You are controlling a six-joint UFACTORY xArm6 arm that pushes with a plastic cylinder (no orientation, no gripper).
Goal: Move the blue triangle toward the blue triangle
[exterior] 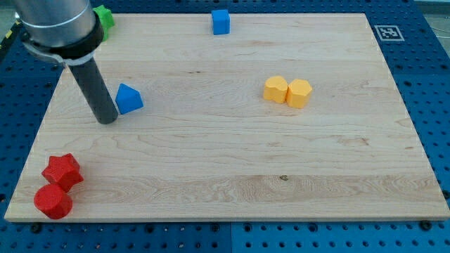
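A blue triangle (pixel 129 98) lies on the wooden board (pixel 225 154) at the view's upper left. My tip (pixel 107 120) rests on the board just left of and slightly below the triangle, very close to it or touching its left side. The dark rod rises from the tip toward the view's top left, up to the grey arm body. A blue cube (pixel 221 22) stands near the board's top edge, in the middle.
Two yellow blocks (pixel 287 91) sit side by side right of centre. A red star-shaped block (pixel 62 171) and a red round block (pixel 53 201) lie at the bottom left corner. A green block (pixel 105 17) shows at the top left, partly behind the arm.
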